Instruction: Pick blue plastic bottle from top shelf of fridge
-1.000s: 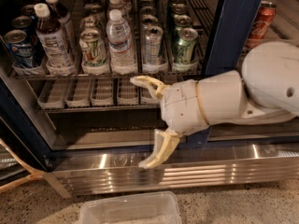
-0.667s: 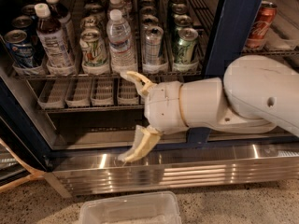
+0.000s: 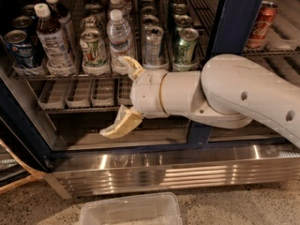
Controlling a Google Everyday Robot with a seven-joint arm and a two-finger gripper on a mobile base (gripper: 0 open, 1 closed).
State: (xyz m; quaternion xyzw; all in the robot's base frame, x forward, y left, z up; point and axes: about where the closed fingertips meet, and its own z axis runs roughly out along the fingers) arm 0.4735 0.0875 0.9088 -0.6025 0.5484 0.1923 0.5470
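Tool gapes wide, gripping nothing, before the fridge.

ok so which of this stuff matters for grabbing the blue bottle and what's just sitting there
For the job: blue plastic bottle, left on the top shelf; fridge; gripper, open, in front of the lower rack.
Just there: water bottle, blue can, red can, clear plastic bin on the floor.

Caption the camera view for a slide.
Open cream pincer before the top wire shelf, apart from tall white-capped brown-drink bottle.
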